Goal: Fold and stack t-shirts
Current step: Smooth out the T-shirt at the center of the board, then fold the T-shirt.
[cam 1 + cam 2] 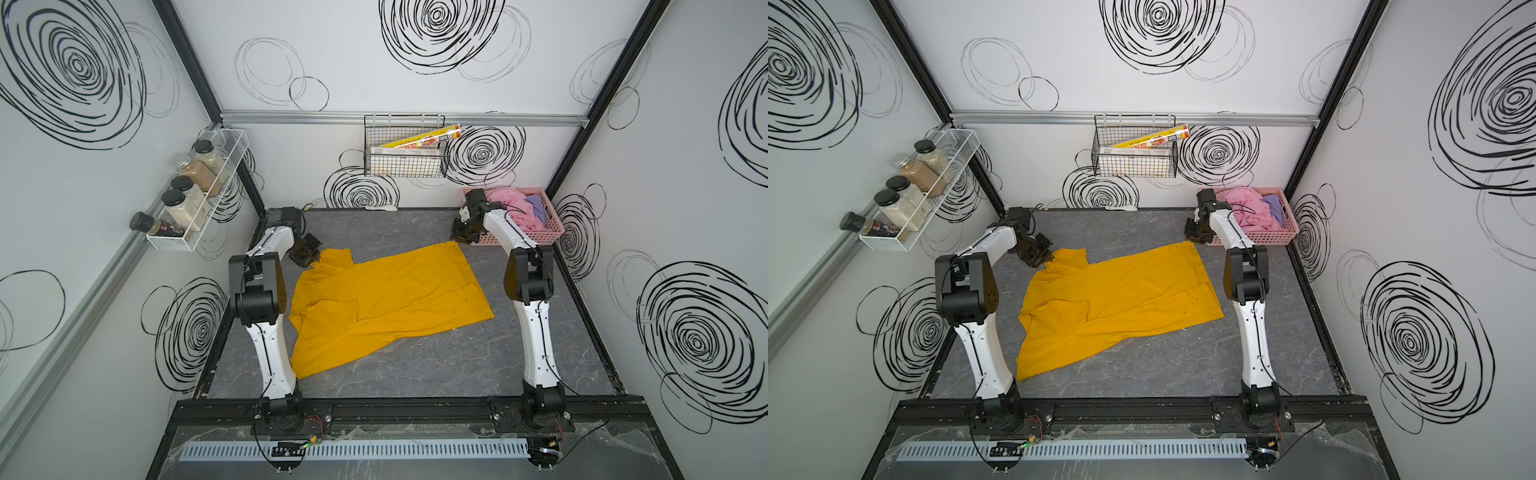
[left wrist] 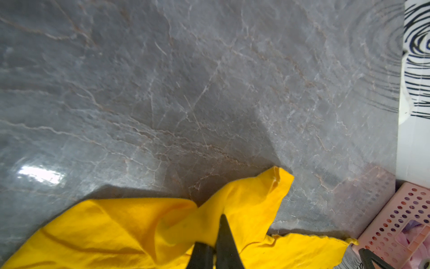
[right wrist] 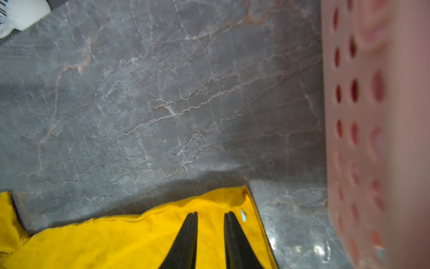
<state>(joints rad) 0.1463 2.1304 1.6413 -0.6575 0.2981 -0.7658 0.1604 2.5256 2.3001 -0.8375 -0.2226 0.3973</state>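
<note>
Left claw (image 2: pixel 214 233) is clenched on a bunched-up bit of the mustard-yellow t-shirt (image 1: pixel 386 299), bottom centre of its wrist view. Right claw (image 3: pixel 210 223) has its jaws parted above the shirt's hem corner, nothing pinched as far as I can see. The shirt lies spread out mid-frame in both top views on the grey table (image 1: pixel 436 365), one sleeve flopped over. It looks like light, limp cotton, so I'd expect sagging and creasing between grip points. Best bet is grabbing corners or hem edges. The pink t-shirt (image 1: pixel 509 199) and lavender t-shirt (image 1: pixel 536 205) sit heaped in the basket (image 1: pixel 544 237), right of centre.
</note>
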